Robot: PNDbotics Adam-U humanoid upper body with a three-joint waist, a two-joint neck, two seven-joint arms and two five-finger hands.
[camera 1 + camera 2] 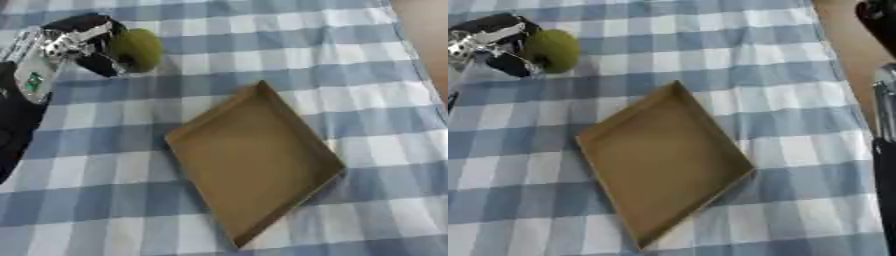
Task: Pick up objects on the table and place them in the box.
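Left robot hand [87, 47] in the left eye view sits at about 10 o'clock from the box [254, 160], black fingers curled round a green round object [138, 49], so it is clamped on it. The object looks like a small fruit or ball, at the upper left of the checked cloth [350, 60] on the counter; lifted or resting, cannot tell. Box is a shallow tan tray, empty, turned like a diamond mid-frame.

Handling judgement: round, smooth skin, probably light and fairly stiff, so it may roll or slip out of a shallow grip. Best hold is across its widest middle, fingers on one side and thumb opposite. The low box wall means it could roll once set down.

Right eye view: same left robot hand and green object at 10 o'clock, box centre. Dark parts of the right arm [883, 150] run along the right edge at 3 o'clock; the right robot hand itself shows in part.
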